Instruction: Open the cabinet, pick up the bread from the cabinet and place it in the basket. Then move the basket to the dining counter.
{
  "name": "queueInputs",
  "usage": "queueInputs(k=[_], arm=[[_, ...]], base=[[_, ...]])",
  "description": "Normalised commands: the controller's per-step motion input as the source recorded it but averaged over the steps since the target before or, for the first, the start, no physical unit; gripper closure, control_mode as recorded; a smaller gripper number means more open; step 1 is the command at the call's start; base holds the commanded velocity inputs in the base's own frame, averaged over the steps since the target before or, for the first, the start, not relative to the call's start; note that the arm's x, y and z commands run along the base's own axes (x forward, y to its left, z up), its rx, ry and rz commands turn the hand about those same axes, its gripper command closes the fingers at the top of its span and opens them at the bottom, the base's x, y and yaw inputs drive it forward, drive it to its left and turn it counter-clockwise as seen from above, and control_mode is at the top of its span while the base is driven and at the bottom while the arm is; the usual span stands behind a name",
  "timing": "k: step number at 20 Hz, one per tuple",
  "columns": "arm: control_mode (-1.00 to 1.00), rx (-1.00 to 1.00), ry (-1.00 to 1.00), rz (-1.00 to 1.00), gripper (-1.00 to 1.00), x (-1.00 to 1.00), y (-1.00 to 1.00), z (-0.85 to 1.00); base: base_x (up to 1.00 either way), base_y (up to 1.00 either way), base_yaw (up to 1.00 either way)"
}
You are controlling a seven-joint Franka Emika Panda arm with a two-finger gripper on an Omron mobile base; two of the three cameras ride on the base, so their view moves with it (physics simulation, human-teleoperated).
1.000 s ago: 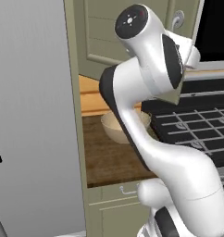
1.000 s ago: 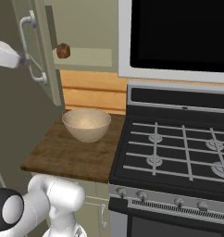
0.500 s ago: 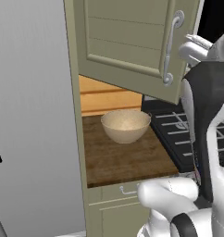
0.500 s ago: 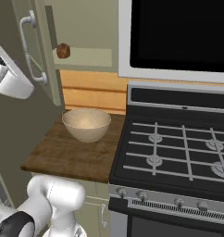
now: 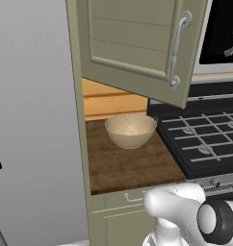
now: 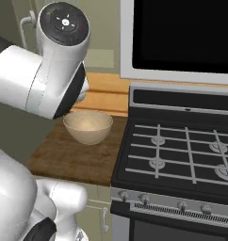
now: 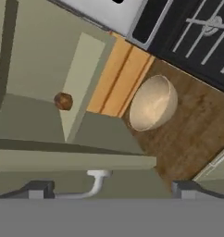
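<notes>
bread [image 7: 63, 101] sits at nine o'clock in my hand view, a small brown chunk on the pale shelf inside the cabinet [image 7: 49, 60], whose door [image 5: 137, 45] hangs swung open with its curved silver handle [image 5: 178, 50] facing out. basket [image 7: 153, 102] lies toward three o'clock of the bread, well apart from it, standing on the narrow dark wood worktop [image 5: 125, 166]. stove [image 6: 182, 155] is at one o'clock of the basket. my gripper [image 7: 111, 189] hangs at six o'clock in my hand view, fingers spread wide and pinching nothing.
</notes>
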Motion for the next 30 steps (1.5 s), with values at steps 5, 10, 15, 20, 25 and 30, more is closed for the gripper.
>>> queueInputs(k=[5, 10, 15, 20, 25, 30], arm=[[-1.00, 0.59, 0.25, 0.18, -1.00, 0.63, 0.00, -0.34], [-1.00, 0.48, 0.24, 0.23, -1.00, 0.50, 0.02, -0.09], [-1.00, 0.13, 0.05, 0.17, -1.00, 0.27, 0.15, -0.02], [-1.00, 0.00, 0.00, 0.19, -1.00, 0.07, 0.36, -0.05], [-1.00, -0.03, 0.00, 0.14, -1.00, 0.02, 0.39, 0.00], [-1.00, -0.02, 0.00, 0.14, -1.00, -0.03, 0.45, 0.00]], base=[[0.00, 0.00, 0.00], [0.00, 0.00, 0.00], [0.00, 0.00, 0.00], [0.00, 0.00, 0.00], [0.00, 0.00, 0.00], [0.00, 0.00, 0.00]])
